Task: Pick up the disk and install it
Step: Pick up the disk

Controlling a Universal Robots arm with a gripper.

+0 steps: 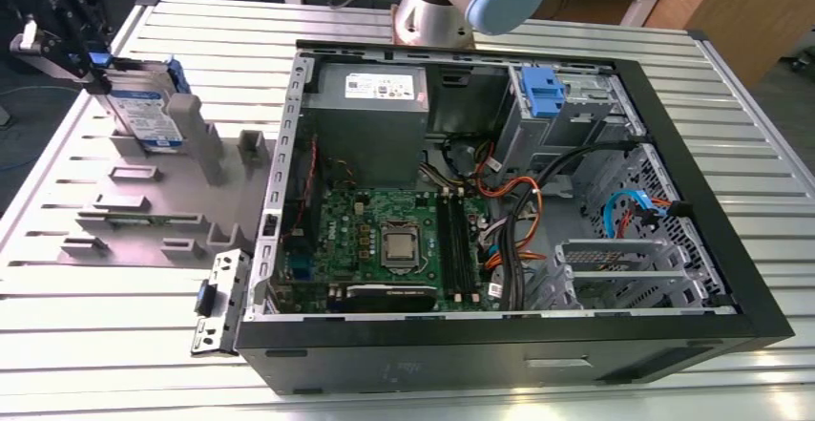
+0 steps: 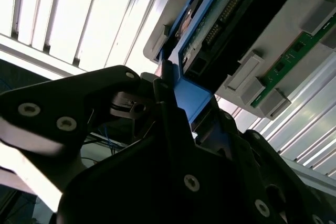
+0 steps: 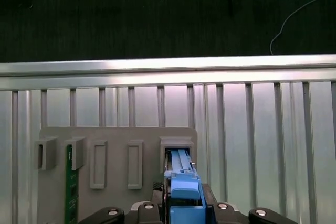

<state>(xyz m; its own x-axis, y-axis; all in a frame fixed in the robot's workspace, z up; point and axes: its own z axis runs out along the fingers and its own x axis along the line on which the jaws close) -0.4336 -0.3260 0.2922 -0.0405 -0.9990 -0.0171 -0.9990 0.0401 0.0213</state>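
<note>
The disk (image 1: 143, 108) stands on edge at the far end of the grey fixture plate (image 1: 153, 235), on the exterior view's left, its white-and-blue label facing the exterior camera. My gripper (image 1: 101, 73) sits on its upper edge, shut on the blue carrier rail. In the first wrist view the blue rail of the disk (image 3: 181, 184) runs between the black fingers of my gripper (image 3: 181, 211), above a grey slot. In the second wrist view the disk (image 2: 252, 19) shows its dark underside, with my gripper (image 2: 181, 106) clamped on the rail.
An open computer case (image 1: 290, 163) lies to the exterior view's right of the plate, with a grey power supply (image 1: 369, 85), a motherboard (image 1: 388, 235) and a blue drive-cage bracket (image 1: 541, 92). A green memory stick (image 3: 69, 182) stands in another plate slot. The ribbed metal table (image 1: 114, 306) ends just beyond the plate.
</note>
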